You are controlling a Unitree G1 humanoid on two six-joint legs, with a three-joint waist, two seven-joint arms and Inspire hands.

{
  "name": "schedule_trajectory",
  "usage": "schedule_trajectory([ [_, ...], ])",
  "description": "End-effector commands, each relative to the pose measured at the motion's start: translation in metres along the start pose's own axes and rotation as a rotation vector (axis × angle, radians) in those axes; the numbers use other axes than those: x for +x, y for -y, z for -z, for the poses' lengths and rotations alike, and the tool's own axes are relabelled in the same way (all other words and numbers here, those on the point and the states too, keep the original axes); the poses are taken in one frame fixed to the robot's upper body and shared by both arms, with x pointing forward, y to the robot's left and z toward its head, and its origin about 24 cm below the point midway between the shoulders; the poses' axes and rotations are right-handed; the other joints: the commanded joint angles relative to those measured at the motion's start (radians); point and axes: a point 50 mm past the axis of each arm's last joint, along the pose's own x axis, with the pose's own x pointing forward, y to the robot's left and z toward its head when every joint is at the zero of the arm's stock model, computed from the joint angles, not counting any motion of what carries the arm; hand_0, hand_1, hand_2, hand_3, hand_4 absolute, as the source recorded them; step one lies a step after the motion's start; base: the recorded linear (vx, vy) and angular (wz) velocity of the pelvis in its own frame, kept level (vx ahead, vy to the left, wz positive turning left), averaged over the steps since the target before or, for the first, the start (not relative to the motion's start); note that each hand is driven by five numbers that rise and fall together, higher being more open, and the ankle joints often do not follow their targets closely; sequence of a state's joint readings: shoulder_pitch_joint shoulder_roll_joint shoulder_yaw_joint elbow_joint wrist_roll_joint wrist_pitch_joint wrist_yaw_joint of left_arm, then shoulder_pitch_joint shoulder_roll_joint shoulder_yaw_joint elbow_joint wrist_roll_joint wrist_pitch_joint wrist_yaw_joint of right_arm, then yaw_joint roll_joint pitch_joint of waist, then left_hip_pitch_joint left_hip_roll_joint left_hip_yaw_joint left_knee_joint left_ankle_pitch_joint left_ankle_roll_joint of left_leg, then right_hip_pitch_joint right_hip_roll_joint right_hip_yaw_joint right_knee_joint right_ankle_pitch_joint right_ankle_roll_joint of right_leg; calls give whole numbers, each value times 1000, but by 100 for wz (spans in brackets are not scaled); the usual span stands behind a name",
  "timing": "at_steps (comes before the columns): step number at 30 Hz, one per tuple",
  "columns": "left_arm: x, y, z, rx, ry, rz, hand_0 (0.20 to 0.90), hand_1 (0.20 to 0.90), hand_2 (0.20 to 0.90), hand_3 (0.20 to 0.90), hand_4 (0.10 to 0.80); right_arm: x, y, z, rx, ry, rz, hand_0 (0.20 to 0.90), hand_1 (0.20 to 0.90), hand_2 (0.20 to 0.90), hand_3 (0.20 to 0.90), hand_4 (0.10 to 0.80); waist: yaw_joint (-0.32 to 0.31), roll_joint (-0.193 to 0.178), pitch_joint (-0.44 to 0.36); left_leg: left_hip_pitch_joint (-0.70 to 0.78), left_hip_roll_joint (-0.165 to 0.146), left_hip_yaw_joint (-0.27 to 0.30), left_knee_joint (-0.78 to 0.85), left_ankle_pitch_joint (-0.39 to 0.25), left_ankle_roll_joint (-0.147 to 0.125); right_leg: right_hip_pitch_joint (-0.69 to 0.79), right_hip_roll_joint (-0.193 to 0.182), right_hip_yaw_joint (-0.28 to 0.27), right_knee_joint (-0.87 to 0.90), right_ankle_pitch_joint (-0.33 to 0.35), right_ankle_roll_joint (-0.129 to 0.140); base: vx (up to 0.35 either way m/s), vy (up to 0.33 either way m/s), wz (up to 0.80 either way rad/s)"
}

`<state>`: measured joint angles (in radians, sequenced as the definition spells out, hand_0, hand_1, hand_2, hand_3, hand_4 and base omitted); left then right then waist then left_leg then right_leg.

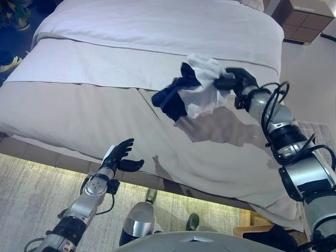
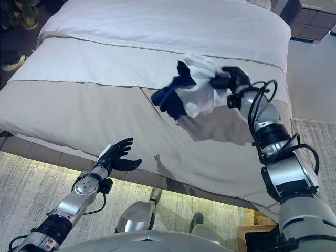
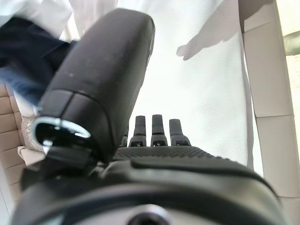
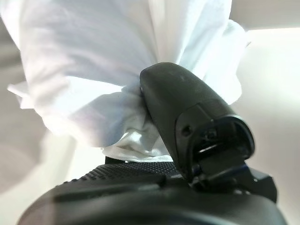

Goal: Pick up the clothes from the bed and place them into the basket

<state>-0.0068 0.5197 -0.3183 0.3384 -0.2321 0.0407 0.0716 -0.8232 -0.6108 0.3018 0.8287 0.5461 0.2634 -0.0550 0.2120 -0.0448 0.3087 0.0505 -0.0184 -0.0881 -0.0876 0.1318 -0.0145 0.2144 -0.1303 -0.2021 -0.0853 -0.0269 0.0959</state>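
Right hand (image 1: 234,80) lifts clothes (image 1: 195,86) above the bed (image 1: 94,105).
Its fingers clamp the white-and-navy bundle; left hand (image 1: 119,156) hangs spread, empty, near the bed's edge.

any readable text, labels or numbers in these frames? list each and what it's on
None readable in any view.
The white and dark blue clothes pinched in the right hand: no print visible.
The bed cover: plain, no label shown.
The left hand, open below the bed edge: no marking legible.
The cabinet beyond the bed: no lettering to be seen.
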Motion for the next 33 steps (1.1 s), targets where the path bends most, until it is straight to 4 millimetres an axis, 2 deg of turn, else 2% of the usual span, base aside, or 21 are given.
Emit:
schedule_trajectory([
  [1, 6, -4, -17, 44, 108, -13, 900, 900, 900, 900, 800, -4, 45, -12, 18, 126, 135, 300, 300, 300, 200, 100, -15, 34, -104, 9, -4, -7, 63, -143, 16, -136, 0, 13, 121, 25, -31, -138, -27, 2],
  [2, 8, -4, -21, 42, 118, -14, 900, 900, 900, 900, 800, -4, 50, 3, 27, 81, 171, 300, 300, 300, 200, 100, -17, 43, -93, 2, -5, -7, 65, -143, 17, -144, -1, 12, 124, 25, -31, -161, -10, 2],
  [3, 11, -3, -25, 34, 129, -16, 900, 900, 900, 900, 800, -6, 62, 33, -10, -30, 284, 900, 900, 900, 900, 800, -22, 59, -79, -4, -7, -8, 66, -143, 19, -152, -2, 15, 125, 25, -31, -134, -2, -1],
  [4, 11, -2, -27, 30, 135, -18, 900, 900, 900, 900, 800, -8, 65, 47, -48, -101, 299, 900, 900, 900, 900, 800, -23, 66, -74, -6, -9, -9, 66, -143, 20, -155, -1, 18, 125, 25, -32, -124, 14, 0],
  [6, 11, 2, -30, 9, 152, -33, 900, 900, 900, 900, 800, -22, 75, 96, -213, -323, 362, 900, 900, 900, 900, 800, -28, 84, -55, -13, -11, -8, 61, -138, 21, -163, -2, 19, 121, 29, -32, -104, 18, -1],
  [7, 10, 3, -31, 2, 156, -38, 900, 900, 900, 900, 800, -28, 77, 111, -256, -382, 378, 900, 900, 900, 900, 800, -30, 89, -50, -14, -11, -7, 60, -136, 22, -164, -3, 20, 119, 32, -32, -67, 6, -1],
  [11, 9, 2, -33, 3, 162, -35, 900, 900, 900, 900, 800, -39, 79, 137, -321, -508, 364, 900, 900, 900, 900, 800, -33, 100, -37, -6, -12, -8, 48, -130, 21, -157, -4, 14, 110, 41, -31, -11, -1, -1],
  [13, 9, 1, -34, 12, 168, -24, 900, 900, 900, 900, 800, -39, 81, 135, -379, -508, 368, 900, 900, 900, 900, 800, -30, 101, -37, 0, -12, -11, 42, -129, 20, -151, -4, 10, 105, 42, -31, -4, -20, -5],
  [18, 6, 2, -39, 22, 186, -7, 900, 900, 900, 900, 800, -31, 87, 107, -486, -425, 381, 900, 900, 900, 900, 800, -27, 96, -46, 9, -13, -16, 38, -130, 18, -142, 0, 7, 103, 37, -33, -1, -3, -1],
  [22, 3, 1, -37, 22, 183, -9, 900, 900, 900, 900, 800, -23, 88, 70, -601, -307, 416, 900, 900, 900, 900, 800, -32, 86, -51, 17, -11, -12, 35, -129, 18, -136, 4, 14, 105, 35, -33, 0, 0, 0],
  [23, 3, 1, -37, 21, 183, -9, 900, 900, 900, 900, 800, -23, 88, 70, -601, -307, 416, 900, 900, 900, 900, 800, -32, 86, -51, 17, -11, -12, 35, -129, 18, -136, 4, 14, 105, 35, -33, 0, 0, 0],
  [24, 3, 0, -35, 20, 177, -14, 900, 900, 900, 900, 800, -19, 87, 48, -648, -239, 445, 900, 900, 900, 900, 800, -33, 82, -52, 18, -10, -8, 36, -130, 19, -135, 5, 16, 108, 34, -33, 0, 0, 0],
  [25, 3, -1, -34, 18, 174, -16, 900, 900, 900, 900, 800, -18, 86, 36, -672, -207, 459, 900, 900, 900, 900, 800, -34, 80, -53, 20, -9, -6, 35, -129, 20, -134, 5, 16, 109, 34, -33, 12, 35, -1],
  [29, 1, 0, -28, 12, 156, -32, 900, 900, 900, 900, 800, -17, 69, -32, -746, 66, 550, 900, 900, 900, 900, 800, -36, 71, -63, 25, -8, -6, 28, -126, 20, -130, 10, 22, 109, 31, -34, 29, 28, -1],
  [33, 1, 0, -26, 3, 149, -46, 900, 900, 900, 900, 800, -27, 48, -80, -778, 337, 631, 900, 900, 900, 900, 800, -38, 66, -68, 21, -11, -11, 27, -125, 23, -134, 12, 25, 114, 26, -34, 9, 5, 0],
])
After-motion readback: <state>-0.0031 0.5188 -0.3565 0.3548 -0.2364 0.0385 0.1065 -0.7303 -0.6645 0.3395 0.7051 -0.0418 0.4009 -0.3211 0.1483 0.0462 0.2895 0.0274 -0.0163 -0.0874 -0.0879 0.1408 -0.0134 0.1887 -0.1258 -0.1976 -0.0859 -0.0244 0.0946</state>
